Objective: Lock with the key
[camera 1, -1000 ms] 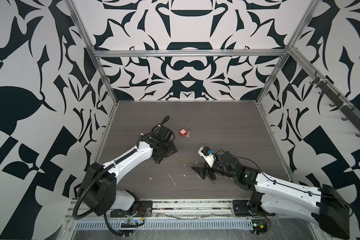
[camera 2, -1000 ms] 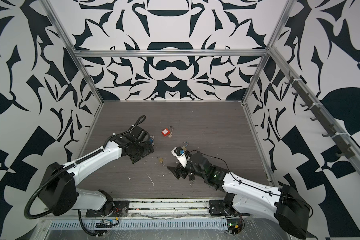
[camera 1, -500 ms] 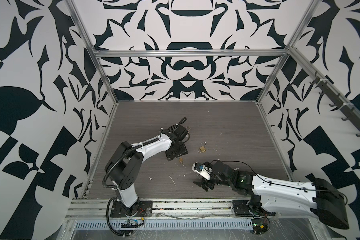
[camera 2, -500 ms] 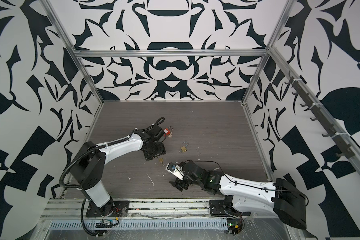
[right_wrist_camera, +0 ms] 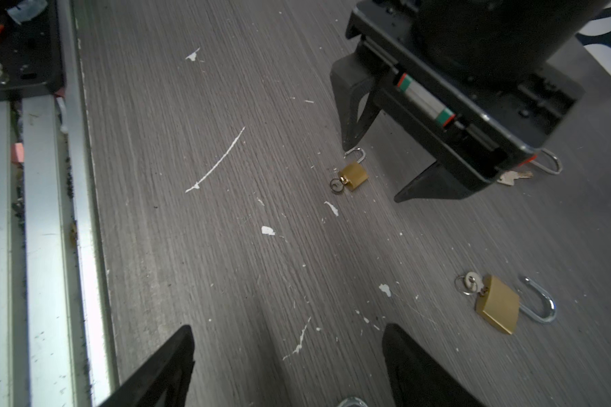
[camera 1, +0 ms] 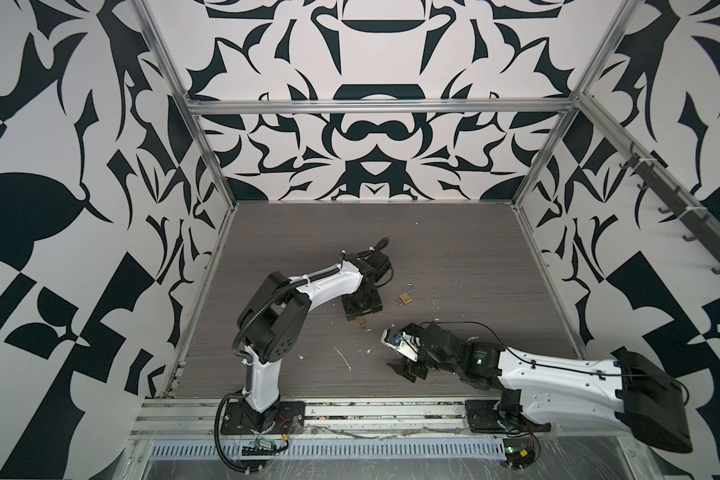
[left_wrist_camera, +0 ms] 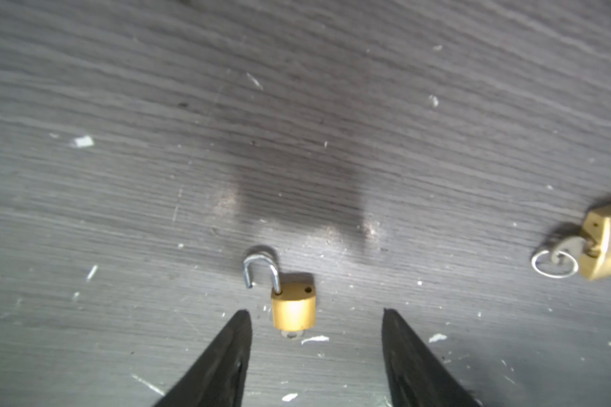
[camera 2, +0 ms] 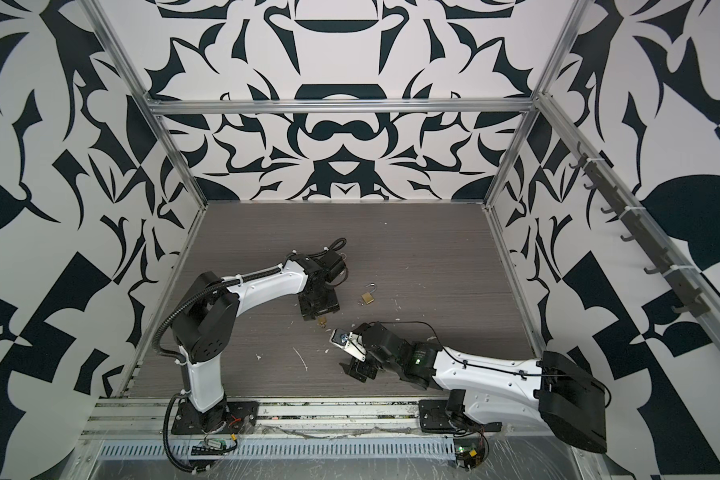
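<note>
In a top view the left end effector (camera 1: 361, 312) hangs just over the small padlock (camera 1: 363, 321) on the surface (camera 1: 292, 249). The large padlock (camera 1: 405, 297) lies near it, to the right.

In the left wrist view the fingers are spread on both sides of the small padlock, not touching it, and its shackle is open.

In the right wrist view the right end effector (right_wrist_camera: 288, 328) is spread and empty, well apart from the small padlock. A key (right_wrist_camera: 470, 282) sits in the large padlock.

White flecks (right_wrist_camera: 216, 160) litter the grey wood-grain tabletop (camera 1: 454, 249) inside patterned walls (camera 1: 371, 124).
</note>
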Robot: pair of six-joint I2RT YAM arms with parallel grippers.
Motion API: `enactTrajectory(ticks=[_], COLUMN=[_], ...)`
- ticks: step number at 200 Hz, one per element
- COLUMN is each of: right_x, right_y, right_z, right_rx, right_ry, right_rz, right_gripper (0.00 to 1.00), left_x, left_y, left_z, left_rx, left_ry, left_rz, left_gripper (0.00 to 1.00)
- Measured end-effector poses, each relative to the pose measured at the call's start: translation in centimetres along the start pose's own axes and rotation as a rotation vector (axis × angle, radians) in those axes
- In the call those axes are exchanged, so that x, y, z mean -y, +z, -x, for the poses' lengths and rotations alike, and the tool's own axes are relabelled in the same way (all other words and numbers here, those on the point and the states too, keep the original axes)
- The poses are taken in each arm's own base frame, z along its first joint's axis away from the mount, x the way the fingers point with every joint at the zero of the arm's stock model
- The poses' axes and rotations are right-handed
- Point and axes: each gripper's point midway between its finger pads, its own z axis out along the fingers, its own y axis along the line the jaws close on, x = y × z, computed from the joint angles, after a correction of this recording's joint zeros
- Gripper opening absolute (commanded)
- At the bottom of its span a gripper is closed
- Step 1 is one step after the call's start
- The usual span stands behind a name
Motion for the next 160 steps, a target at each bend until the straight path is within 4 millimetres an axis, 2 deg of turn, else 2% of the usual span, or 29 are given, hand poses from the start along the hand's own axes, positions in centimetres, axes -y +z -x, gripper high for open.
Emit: enactTrajectory(ticks=[55, 91, 160], right_x=[0.8, 1.3, 1.8], right_y=[0.6, 0.5, 0.6], right_z=[0.1, 0.6, 0.6], right_rx=[0.009, 0.029, 0.027], right_ry=[0.002, 0.006, 0.003], right_rz=[-0.05, -0.076, -0.107], right_gripper=[0.87, 0.87, 0.88], left_x=[-0.3, -0.4, -0.3], left_y=[1.0, 1.3, 1.5], left_z=[-0.2, -0.4, -0.4], left_rx=[-0.031, -0.048, -0.067], left_ry=[-0.003, -0.002, -0.002], left_rz=[0.047, 0.059, 0.079], left_gripper=[0.59, 0.43, 0.36])
